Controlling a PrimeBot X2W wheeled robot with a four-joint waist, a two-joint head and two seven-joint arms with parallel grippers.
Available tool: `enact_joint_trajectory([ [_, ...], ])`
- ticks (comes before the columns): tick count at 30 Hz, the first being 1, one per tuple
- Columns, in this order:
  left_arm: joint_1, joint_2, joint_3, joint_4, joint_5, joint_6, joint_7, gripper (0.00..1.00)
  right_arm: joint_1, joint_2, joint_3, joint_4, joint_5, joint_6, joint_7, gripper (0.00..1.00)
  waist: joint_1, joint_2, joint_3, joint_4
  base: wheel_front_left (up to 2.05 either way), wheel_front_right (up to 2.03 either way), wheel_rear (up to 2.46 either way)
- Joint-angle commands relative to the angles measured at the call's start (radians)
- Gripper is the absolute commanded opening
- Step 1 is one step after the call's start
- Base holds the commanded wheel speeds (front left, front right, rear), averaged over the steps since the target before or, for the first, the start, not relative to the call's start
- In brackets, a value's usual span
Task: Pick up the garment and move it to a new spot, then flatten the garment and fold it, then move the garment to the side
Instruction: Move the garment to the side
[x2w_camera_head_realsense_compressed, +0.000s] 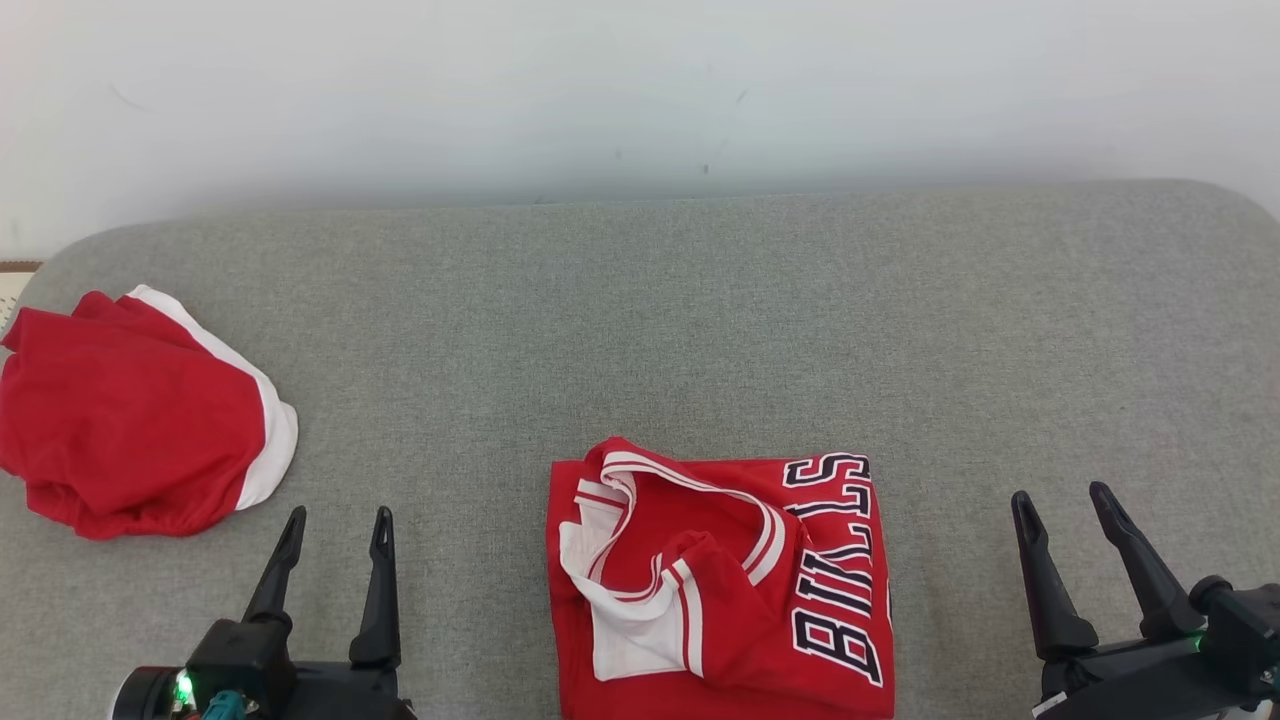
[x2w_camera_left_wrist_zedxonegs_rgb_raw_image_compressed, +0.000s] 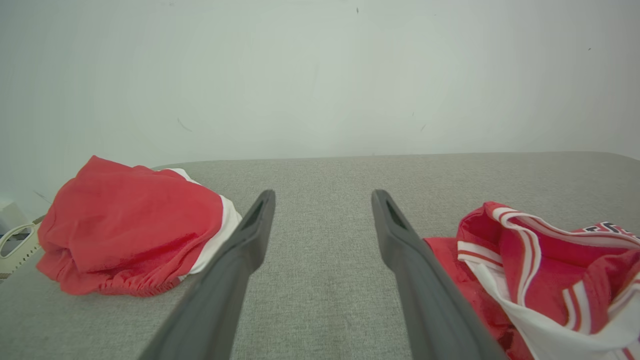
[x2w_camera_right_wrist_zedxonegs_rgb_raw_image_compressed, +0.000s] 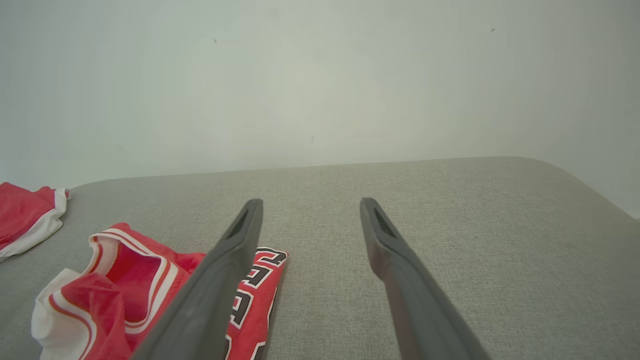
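Wide grey cushion in front of the robot, and the red jersey sits folded at its near edge, between the arms. A second red bundle lies off to the left. Left gripper and right gripper both spread wide, holding nothing. The shift to the side looks next: pinch through all layers, lift evenly, so the fold doesn't slip.

Right gripper is holding its two fingers wide apart, gripping nothing, above a grey fabric surface. A folded red jersey is lying at lower left, partly behind one finger; another red-and-white garment is lying at the far left.
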Motion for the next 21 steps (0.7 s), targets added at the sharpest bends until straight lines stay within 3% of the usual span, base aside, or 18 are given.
enact_joint_trajectory([
  [1,0.012,0.007,-0.002,-0.004,0.01,0.004,0.0,1.0,0.009,-0.004,0.001,-0.003,-0.009,0.0,0.004,1.0,0.0001,0.0,0.0,0.0,0.0,0.0,0.0],
  [16,-0.01,-0.002,-0.013,-0.011,-0.001,0.004,-0.007,1.0,-0.021,-0.023,0.032,0.0,0.009,0.0,0.036,1.0,0.0001,0.0,0.022,0.016,0.0,0.0,0.0],
  [17,-0.012,-0.003,-0.014,-0.011,-0.002,0.003,-0.009,1.0,-0.03,-0.024,0.046,0.006,0.016,0.0,0.038,0.49,0.0001,0.0,0.026,0.02,0.0,0.0,0.0],
  [19,-0.017,-0.007,-0.017,-0.009,-0.002,0.003,-0.013,1.0,-0.049,-0.029,0.089,0.032,0.033,0.0,0.039,0.0,0.0001,0.0,0.034,0.026,0.0,0.0,0.0],
  [21,-0.025,-0.013,-0.023,-0.007,0.0,0.002,-0.014,1.0,-0.072,-0.033,0.139,0.067,0.05,0.0,0.041,0.0,0.0001,0.0,0.044,0.035,0.0,0.0,0.0],
])
